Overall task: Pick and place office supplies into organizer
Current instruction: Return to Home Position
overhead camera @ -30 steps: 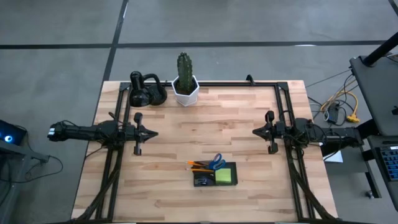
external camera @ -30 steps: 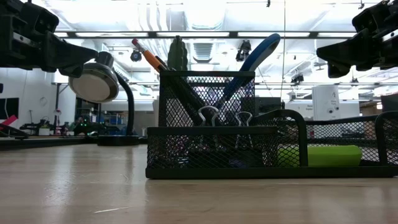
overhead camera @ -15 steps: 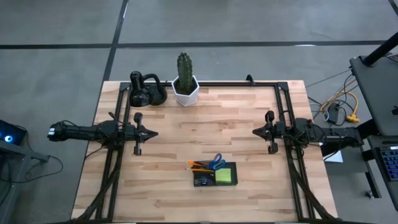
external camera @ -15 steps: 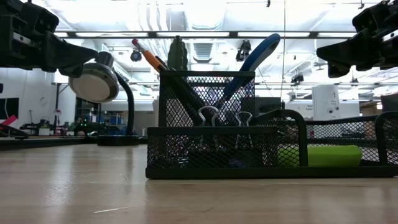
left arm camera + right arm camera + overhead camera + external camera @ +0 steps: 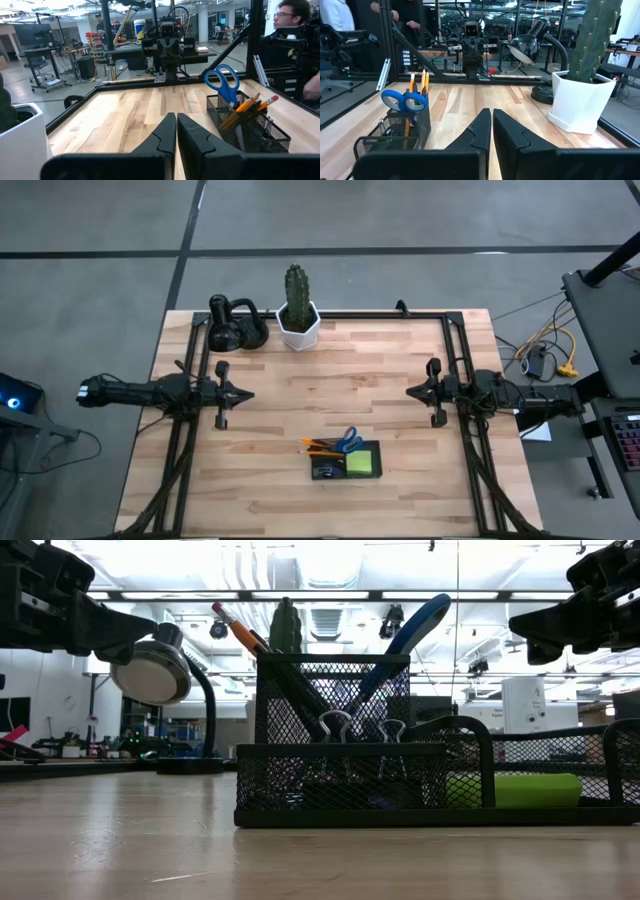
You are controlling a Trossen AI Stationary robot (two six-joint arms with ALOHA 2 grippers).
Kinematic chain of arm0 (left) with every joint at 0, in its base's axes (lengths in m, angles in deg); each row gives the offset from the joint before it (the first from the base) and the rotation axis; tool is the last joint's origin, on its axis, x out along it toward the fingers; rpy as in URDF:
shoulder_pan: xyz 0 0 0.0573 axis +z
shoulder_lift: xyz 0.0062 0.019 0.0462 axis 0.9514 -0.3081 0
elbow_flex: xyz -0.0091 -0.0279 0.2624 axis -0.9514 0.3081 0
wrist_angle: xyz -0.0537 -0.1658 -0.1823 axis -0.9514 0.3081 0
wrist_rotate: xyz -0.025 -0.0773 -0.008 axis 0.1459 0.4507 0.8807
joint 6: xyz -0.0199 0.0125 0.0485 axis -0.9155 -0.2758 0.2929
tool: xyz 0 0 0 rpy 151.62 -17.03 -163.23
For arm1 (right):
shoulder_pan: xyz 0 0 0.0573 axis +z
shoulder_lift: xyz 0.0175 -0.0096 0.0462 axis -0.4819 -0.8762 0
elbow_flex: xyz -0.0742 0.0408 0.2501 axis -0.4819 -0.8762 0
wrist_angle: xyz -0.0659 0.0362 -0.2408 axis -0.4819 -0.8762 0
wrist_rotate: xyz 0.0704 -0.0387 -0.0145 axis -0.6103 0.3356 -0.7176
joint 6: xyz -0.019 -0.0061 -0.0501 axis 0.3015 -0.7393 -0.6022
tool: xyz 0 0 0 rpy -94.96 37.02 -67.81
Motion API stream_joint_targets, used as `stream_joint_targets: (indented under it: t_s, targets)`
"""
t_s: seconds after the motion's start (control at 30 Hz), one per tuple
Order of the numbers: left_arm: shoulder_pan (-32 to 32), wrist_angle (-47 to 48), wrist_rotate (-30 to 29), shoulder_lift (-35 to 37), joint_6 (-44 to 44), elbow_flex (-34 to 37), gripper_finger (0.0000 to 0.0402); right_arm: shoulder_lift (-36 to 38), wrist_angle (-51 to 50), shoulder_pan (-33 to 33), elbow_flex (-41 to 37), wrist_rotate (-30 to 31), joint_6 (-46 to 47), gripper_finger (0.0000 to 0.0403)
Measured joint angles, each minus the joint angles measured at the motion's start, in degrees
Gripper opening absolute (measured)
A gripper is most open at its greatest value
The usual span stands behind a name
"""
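The black mesh organizer (image 5: pixel 346 462) stands near the table's near edge, a little right of centre. In its cup stand the blue-handled scissors (image 5: pixel 223 82) and orange pencils (image 5: pixel 250 106). A lime-green sticky-note pad (image 5: pixel 362 462) lies in its flat tray, and binder clips (image 5: pixel 340 728) lie behind its front wall. My left gripper (image 5: pixel 246 394) is shut at the table's left side and holds nothing. My right gripper (image 5: pixel 410 391) is shut at the right side, likewise with nothing in it. Both point level toward the table's middle.
A white hexagonal pot with a cactus (image 5: pixel 297 313) and a black desk lamp (image 5: pixel 234 325) stand at the far edge. A black frame (image 5: pixel 400 315) runs along the table's far and side edges. People show in the room beyond. Bare wood lies between the grippers.
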Motion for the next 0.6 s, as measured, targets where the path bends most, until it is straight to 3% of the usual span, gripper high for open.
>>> stream_joint_targets:
  t_s: [0.6]
  targets:
    - [0.0, 0.0, 0.0, 0.0, 0.0, 0.0, 0.0, 0.0, 0.0, 0.0, 0.0, 0.0, 0.0, 0.0008]
